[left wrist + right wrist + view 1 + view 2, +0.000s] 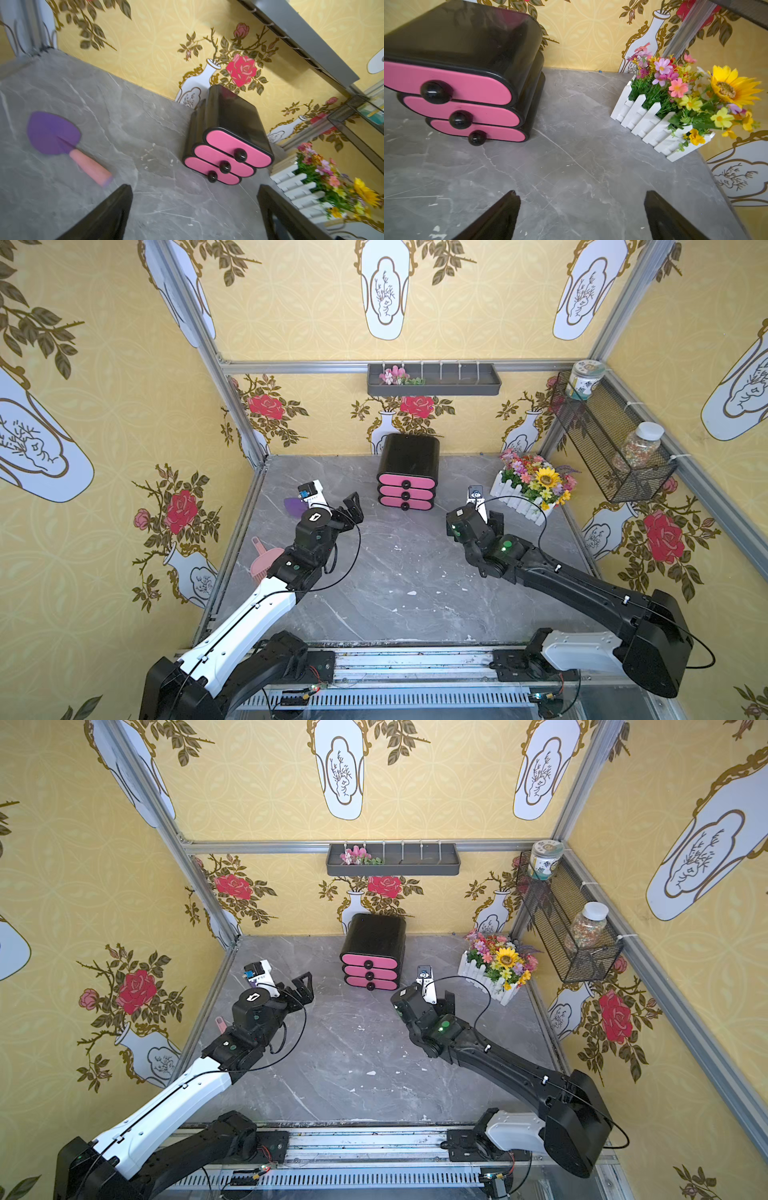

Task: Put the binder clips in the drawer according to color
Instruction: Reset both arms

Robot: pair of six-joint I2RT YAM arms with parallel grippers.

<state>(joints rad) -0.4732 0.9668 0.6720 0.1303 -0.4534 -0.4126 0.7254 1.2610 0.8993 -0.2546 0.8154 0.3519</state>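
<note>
In both top views the drawer cabinet (pixel 408 456) (pixel 374 936) stands upright at the back of the worktop (pixel 415 572). All three pink fronts are shut and face the arms' base. The left hand (pixel 351 508) and right hand (pixel 494 519) hover either side of it, apart from it, both spread and empty. No binder clips show anywhere, so I'd judge the sorting is either finished or the clips are out of sight; I can't tell which.

The left wrist view looks past the spread left hand (pixel 194 188) at the drawer cabinet (pixel 234 120). Its knobs point toward the hand, and each front's long axis runs across the worktop. A purple trowel (pixel 54 133) lies well apart.

In the right wrist view the right hand (pixel 581 194) is spread over bare worktop, with the cabinet near and a flower box (pixel 652 122) opposite. Opening a drawer would call for pinching a knob and pulling straight out.
</note>
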